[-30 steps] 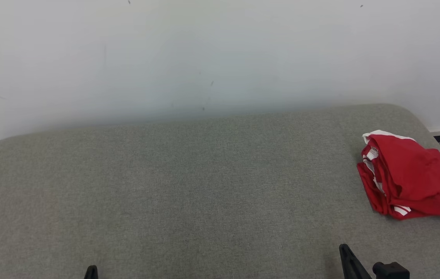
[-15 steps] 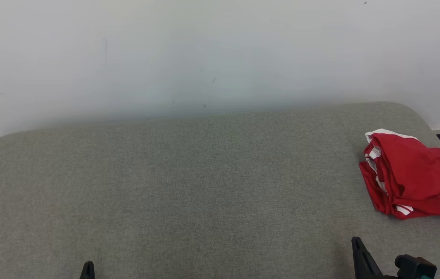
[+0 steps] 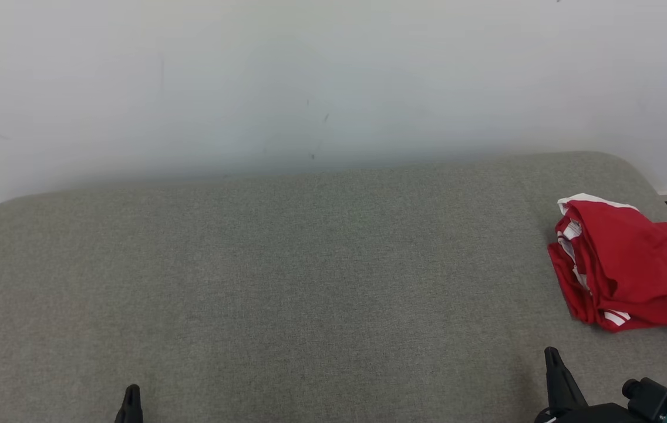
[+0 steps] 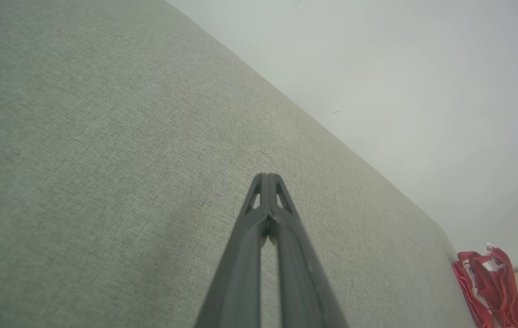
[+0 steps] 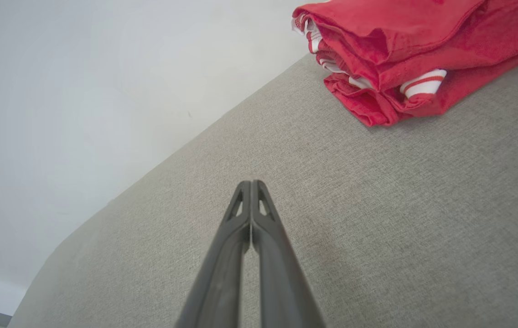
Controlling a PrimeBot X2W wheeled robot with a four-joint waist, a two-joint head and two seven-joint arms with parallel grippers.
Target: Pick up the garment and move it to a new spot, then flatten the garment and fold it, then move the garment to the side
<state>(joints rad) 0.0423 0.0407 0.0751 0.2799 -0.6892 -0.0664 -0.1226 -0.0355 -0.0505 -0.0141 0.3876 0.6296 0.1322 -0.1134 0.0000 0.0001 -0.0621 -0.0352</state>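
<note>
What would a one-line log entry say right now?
garment: folded, right end of grey surface | left gripper: shut, empty | right gripper: shut, empty, apart from garment

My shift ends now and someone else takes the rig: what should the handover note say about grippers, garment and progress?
Left gripper: shut, empty, over bare grey cushion.
Right gripper: shut, empty, short of the red garment.
Garment: lies in folded layers at the cushion's right edge, nothing touching it.
Done, it seems: folding and the move to the side.
Left: probably nothing; check the fold is tidy.
</note>
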